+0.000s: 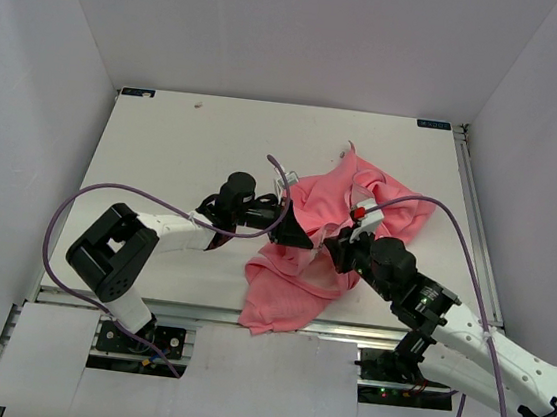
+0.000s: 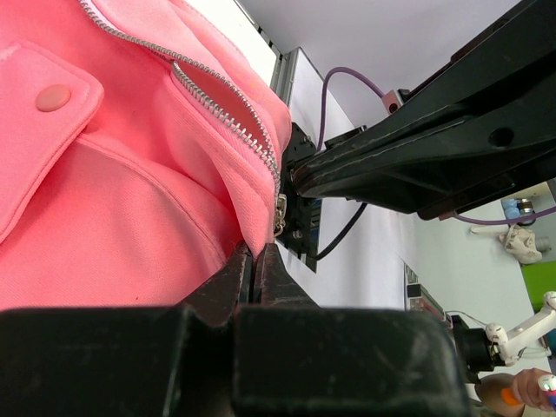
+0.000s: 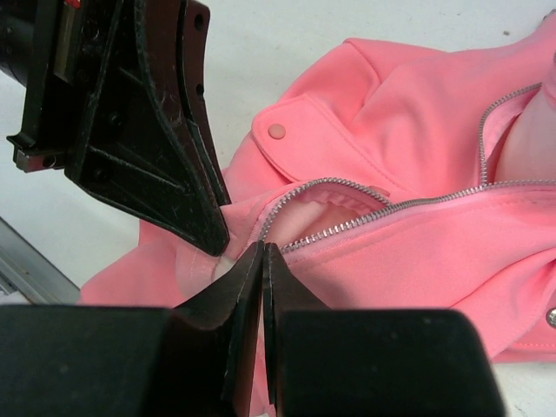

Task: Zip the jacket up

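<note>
Both claws are pressed together on the jacket (image 1: pixel 294 296), which lies crumpled right of centre on the white table (image 1: pixel 185 148). The left gripper (image 1: pixel 306 236) and right gripper (image 1: pixel 335 245) pinch it nearly tip to tip at the foot of the open zipper (image 3: pixel 373 213). Overhead, the grippers themselves hide that spot; the wrist views show metal teeth and a pink snap (image 2: pixel 54 97). Pale walls (image 1: pixel 299 30) enclose the table.
</note>
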Controlling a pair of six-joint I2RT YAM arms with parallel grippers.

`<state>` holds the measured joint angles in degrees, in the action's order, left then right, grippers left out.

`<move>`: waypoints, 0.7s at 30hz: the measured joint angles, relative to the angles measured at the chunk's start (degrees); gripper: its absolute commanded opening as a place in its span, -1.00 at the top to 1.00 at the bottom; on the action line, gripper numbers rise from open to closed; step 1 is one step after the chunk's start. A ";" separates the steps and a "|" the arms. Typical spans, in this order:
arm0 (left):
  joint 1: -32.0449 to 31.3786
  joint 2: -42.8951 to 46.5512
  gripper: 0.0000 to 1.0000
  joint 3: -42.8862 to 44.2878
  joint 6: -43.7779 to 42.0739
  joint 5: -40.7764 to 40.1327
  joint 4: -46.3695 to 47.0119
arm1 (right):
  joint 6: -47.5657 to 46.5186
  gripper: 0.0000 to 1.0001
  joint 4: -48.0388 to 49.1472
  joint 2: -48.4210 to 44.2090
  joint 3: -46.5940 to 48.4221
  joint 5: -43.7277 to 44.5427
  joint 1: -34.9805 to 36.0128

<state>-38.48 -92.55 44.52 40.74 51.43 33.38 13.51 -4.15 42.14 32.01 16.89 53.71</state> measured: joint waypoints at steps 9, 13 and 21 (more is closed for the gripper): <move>0.00 0.00 1.00 -0.14 -0.07 -0.22 -0.04 | 2.86 0.37 -0.65 0.68 0.31 1.02 0.17; 0.00 0.00 1.00 -0.20 -0.18 -0.47 -0.14 | 6.00 0.40 -4.19 2.64 2.16 4.41 1.41; 0.00 0.00 1.00 -0.22 -0.77 -1.25 -0.42 | 13.75 0.51 -10.68 7.29 8.73 10.87 2.44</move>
<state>-38.48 -92.55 44.30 39.97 50.19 32.96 27.26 -14.84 49.43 40.74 27.76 56.15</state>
